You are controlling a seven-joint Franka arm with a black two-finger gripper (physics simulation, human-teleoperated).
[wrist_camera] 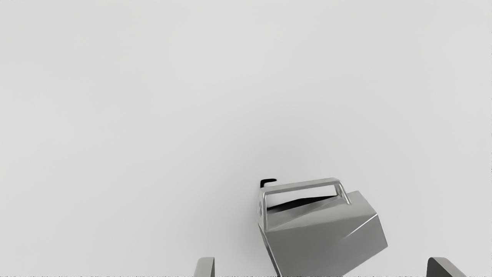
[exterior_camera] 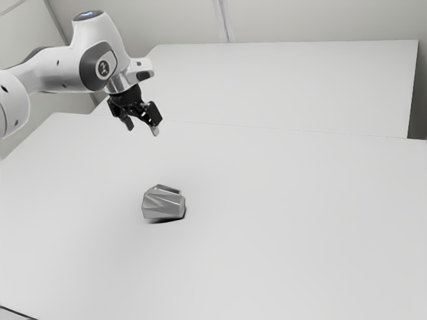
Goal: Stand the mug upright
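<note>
Desk: a broad, smooth, matt white top (exterior_camera: 287,260), plain and without grain, running from the front of the exterior view to a straight back edge.
Mug: on the desk, lying tipped on its side (exterior_camera: 163,204), near the middle of the exterior view's left half.
Mug's material: grey with a metallic sheen, pale glints running along its creases.
Mug's shape: a chunky, many-sided body of flat, slanting facets meeting in crisp ridges; which end is the mouth I cannot tell.
Handle: a squared loop (wrist_camera: 300,186) of slim, flat-faced bar with rounded corners, on the upper part of the lying mug, an open gap between it and the body.
Shadow: a hard black sliver (wrist_camera: 303,202), seen through the handle's gap, with a softer grey shade around the mug.
Tool: black and angular (exterior_camera: 143,128), held above the desk and well apart from the mug, farther back in the exterior view.
Tool's state: spread wide, nothing gripped; the fingers (wrist_camera: 205,267) end in grey, blunt tips with rounded corners.
Arm: glossy white rounded shells (exterior_camera: 63,69) with dark grey joint caps, coming in from the exterior view's left.
Beyond the desk: another flat white surface (exterior_camera: 287,83), straight-edged, then a pale wall (exterior_camera: 320,20) with a thin vertical seam.
</note>
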